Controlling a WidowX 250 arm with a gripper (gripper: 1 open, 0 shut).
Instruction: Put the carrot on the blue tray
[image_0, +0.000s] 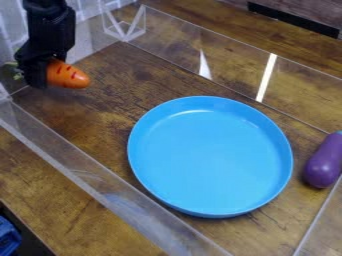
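Gripper (43, 70) at the carrot (66, 74), upper left of frame, well apart from the blue tray (160, 170).
Jaws closed on its leafy end; the carrot is held. The toy looks light, stiff, glossy, likely slippery: grip the thick middle.

Single black robot arm entering from the upper left corner of the view, wrist directed steeply downward. The hand (44, 68) sits at the lower end of the arm, low over the counter (120, 110), well to the left of the blue tray (210, 155). Its dark fingers (32, 72) are closed on the leafy end of the carrot (66, 75).
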